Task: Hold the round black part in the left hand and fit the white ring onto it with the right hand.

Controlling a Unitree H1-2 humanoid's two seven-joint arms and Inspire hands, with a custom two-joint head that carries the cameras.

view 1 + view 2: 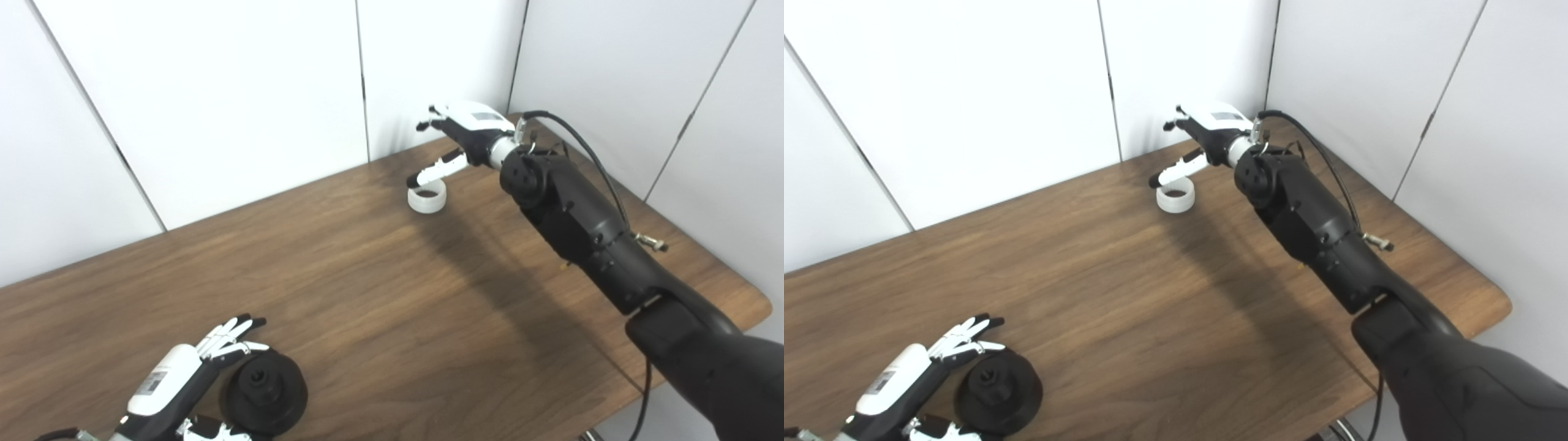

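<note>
assembly not begun: both parts on the surface, neither lifted

item 1, round black part (264, 392): lies flat on the surface (380, 294) close to its near edge, toward the near left corner. a raised hub shows at its centre. judged not yet held.

item 2, left robot hand (184, 380): sits just beside the black part on its left side. its fingers (229, 331) are spread and reach past the far left rim of the part, while the thumb side shows below the part at the bottom edge of the view. the hand brackets the part loosely, fingers apart, nothing gripped. whether any finger touches the rim cannot be told.

item 3, white ring (427, 198): stands on the surface near its far edge, toward the far right corner, opening upward. well apart from the black part, almost the whole surface between them.

item 4, right robot hand (456, 131): reached out over the far edge region, just above and behind the ring. fingers wide apart, holding nothing; one extended digit (429, 174) points down to the ring's upper rim, touching or nearly so.

progress, as judged: both hands are at their parts, no grasp completed. left to do: close on the black part, pick up the ring, bring the two together, seat the ring.
</note>
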